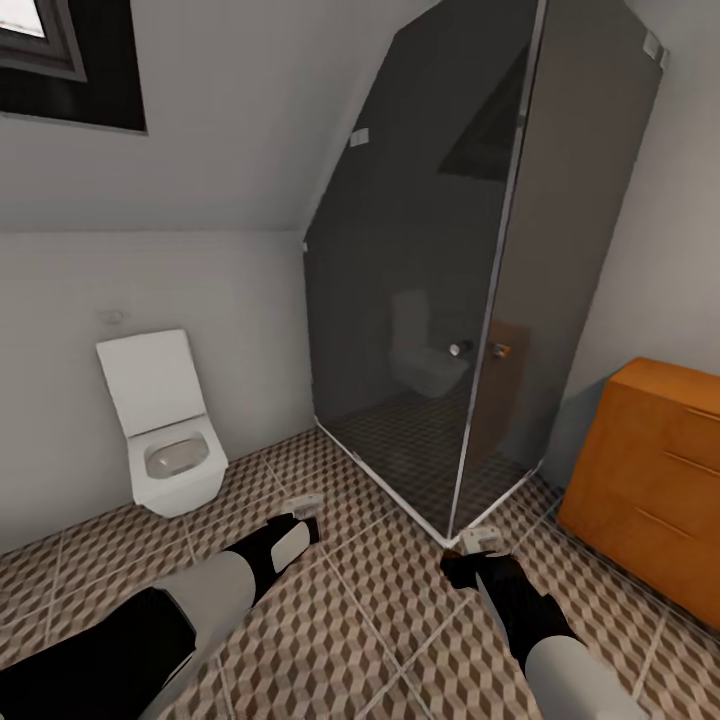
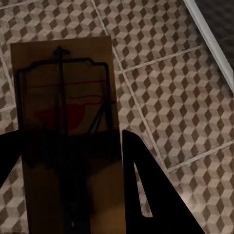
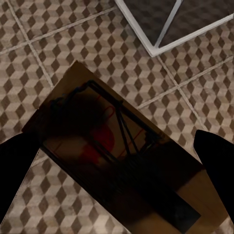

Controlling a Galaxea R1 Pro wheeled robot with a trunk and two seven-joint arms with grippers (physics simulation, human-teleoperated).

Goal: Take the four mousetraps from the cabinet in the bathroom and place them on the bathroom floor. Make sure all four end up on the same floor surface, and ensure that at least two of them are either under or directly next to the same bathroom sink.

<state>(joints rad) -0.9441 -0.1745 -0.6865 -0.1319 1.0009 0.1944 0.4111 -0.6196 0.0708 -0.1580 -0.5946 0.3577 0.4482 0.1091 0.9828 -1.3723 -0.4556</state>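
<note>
Between the left fingers (image 2: pixel 141 190) a mousetrap (image 2: pixel 66 131) sits pinched; the right fingers (image 3: pixel 214 161) pinch another (image 3: pixel 112 151), both above the bathroom floor (image 1: pixel 370 610). No sink is visible (the cabinet (image 1: pixel 650 470) stands right of the right gripper), so carry both level until one appears.

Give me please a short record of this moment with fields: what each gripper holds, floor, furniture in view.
left gripper: shut on a mousetrap, board between its dark fingers
right gripper: shut on a second mousetrap
bathroom floor: cube-pattern tiles, below both arms
cabinet: orange-brown, at the right, drawers closed
toilet: white, lid up, at the left
shower enclosure: dark glass, ahead
</note>
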